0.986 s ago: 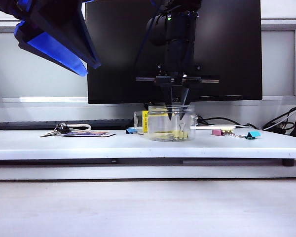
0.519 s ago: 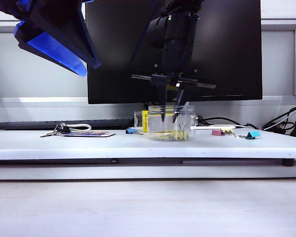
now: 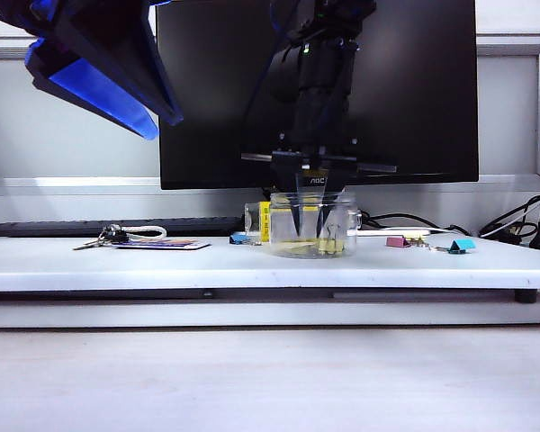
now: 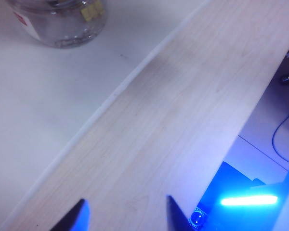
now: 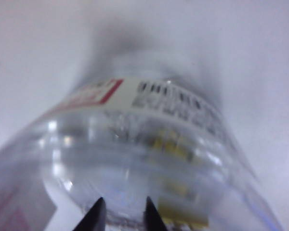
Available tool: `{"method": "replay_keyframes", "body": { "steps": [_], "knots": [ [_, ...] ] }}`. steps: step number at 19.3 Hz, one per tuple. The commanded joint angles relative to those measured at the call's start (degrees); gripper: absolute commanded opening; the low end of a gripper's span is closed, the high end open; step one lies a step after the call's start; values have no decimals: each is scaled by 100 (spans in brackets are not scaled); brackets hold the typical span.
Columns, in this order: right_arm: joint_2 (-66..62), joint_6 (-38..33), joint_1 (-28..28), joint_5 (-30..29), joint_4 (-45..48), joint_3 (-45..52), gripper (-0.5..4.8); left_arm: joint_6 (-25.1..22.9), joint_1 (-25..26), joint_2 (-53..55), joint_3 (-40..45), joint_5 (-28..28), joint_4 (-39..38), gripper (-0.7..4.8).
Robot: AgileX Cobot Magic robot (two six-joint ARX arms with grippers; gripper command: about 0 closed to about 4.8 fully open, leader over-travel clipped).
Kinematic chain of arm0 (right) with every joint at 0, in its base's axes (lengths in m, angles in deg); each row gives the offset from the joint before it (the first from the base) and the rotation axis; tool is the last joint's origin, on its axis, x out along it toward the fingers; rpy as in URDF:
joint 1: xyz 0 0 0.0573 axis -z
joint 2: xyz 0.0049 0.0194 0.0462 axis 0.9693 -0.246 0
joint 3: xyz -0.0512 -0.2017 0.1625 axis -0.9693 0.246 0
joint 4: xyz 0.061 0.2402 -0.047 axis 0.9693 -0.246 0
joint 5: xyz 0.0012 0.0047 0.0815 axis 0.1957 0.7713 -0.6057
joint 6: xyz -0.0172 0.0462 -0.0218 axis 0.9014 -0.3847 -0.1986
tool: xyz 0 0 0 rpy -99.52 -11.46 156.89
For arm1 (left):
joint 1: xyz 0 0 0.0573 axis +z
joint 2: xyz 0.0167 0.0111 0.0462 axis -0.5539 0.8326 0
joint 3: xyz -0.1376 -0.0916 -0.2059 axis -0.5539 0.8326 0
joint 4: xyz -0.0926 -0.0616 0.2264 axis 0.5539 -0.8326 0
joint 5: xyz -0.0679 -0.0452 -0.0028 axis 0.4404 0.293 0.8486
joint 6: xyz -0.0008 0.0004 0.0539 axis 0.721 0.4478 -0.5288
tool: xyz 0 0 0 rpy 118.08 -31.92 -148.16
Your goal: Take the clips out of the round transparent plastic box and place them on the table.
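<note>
since a second ago the right gripper (image 3: pixel 309 214) has rolled about its own axis above the round transparent plastic box (image 3: pixel 312 224): its cross-bar, level and square-on before, tilted midway and now sits lower, just over the box rim, with the fingers reaching down inside the box. box, keys and loose clips on the table have not shifted.

right wrist view: two dark fingertips (image 5: pixel 97 217) stand a narrow gap apart inside the box (image 5: pixel 149 144), blurred. jaws partly closed; cannot tell whether anything is between them. pale-yellow clips (image 5: pixel 173 144) lie on the box floor beyond the tips; white label with red patch on the box wall.

left gripper (image 3: pixel 108 72) hangs high over the left end of the table, well apart from everything. left wrist view: its two finger tips (image 4: pixel 79 216) stand wide apart, released, nothing between them (image 4: pixel 125 219). the box (image 4: pixel 62 21) shows far off in that view, yellow clips (image 4: pixel 92 8) inside.

box stands on the table (image 3: pixel 252 265) near the back edge, about mid-length, just in front of the monitor (image 3: pixel 414 90). clips (image 3: pixel 328 243) still inside, a yellow one also out on the table.

other items along the back edge: bunch of keys (image 3: pixel 108 237) toward the left end, small blue clip (image 3: pixel 241 238) and clear bottle with yellow label (image 3: pixel 257 220) just left of the box, pink clip (image 3: pixel 397 241) and teal clip (image 3: pixel 462 245) to the right.
</note>
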Motion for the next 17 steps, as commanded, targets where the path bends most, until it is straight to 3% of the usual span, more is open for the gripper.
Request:
{"method": "replay_keyframes", "body": {
  "steps": [1, 13, 17],
  "knots": [
    [-122, -245, -15, -105, 48, -11, 109, 11, -4, -13, -20, 9, -11, 214],
    [-262, -313, -7, 173, 197, -7, 102, 4, -4, -13, -20, 9, -61, 214],
    [-326, -179, -9, 175, 271, -7, 48, 0, -4, -13, -20, 9, -76, 214]
  ]
}}
